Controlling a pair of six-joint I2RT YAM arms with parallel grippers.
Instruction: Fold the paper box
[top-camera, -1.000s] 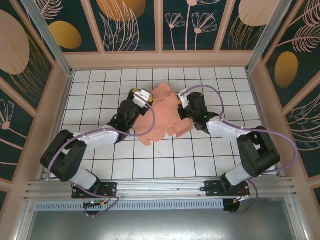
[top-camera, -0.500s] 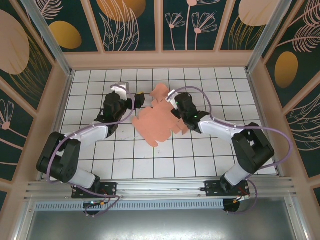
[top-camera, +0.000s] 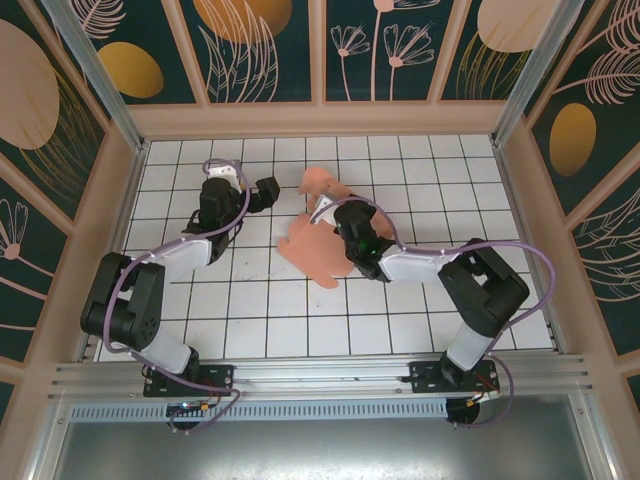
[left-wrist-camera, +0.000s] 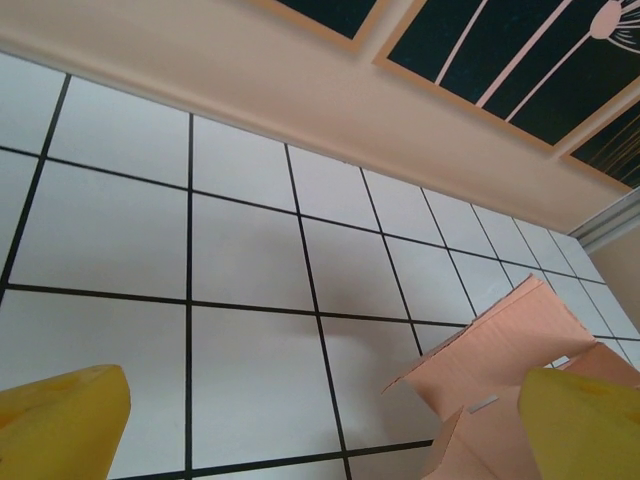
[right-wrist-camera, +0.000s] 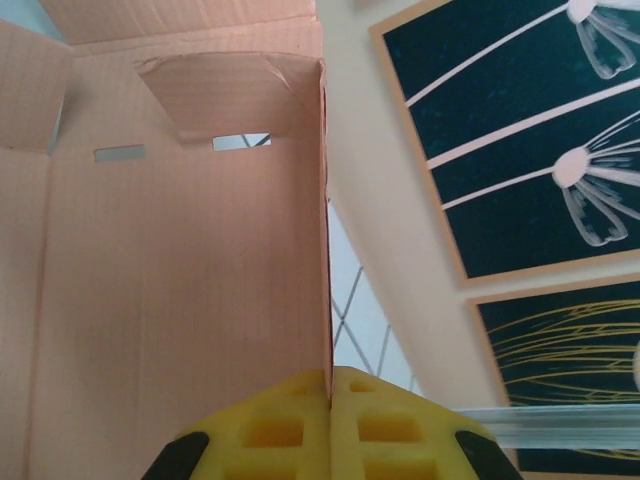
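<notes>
Two arms reach out over the white tiled table (top-camera: 420, 330). Your right gripper (right-wrist-camera: 330, 378) is pinched tight on the pink paper box (right-wrist-camera: 170, 280). A thin edge of the card runs straight down between its yellow fingers (right-wrist-camera: 270, 430), and the inside of the box stands up in front of the right wrist camera.

From above, the paper box (top-camera: 318, 245) sits near the middle of the table, a bit toward the far side. It is part folded and tilted, with one round flap (top-camera: 318, 183) pointing at the far wall. Your right arm bends at its elbow and stretches left across the tiles to the box.

Your left gripper (top-camera: 263, 191) is wide open and holds nothing. It is just left of the box, not touching it. Your left arm reaches far up the table and its gripper points right, toward the card. In the left wrist view, the box (left-wrist-camera: 500, 350) peeks in at the bottom right.
</notes>
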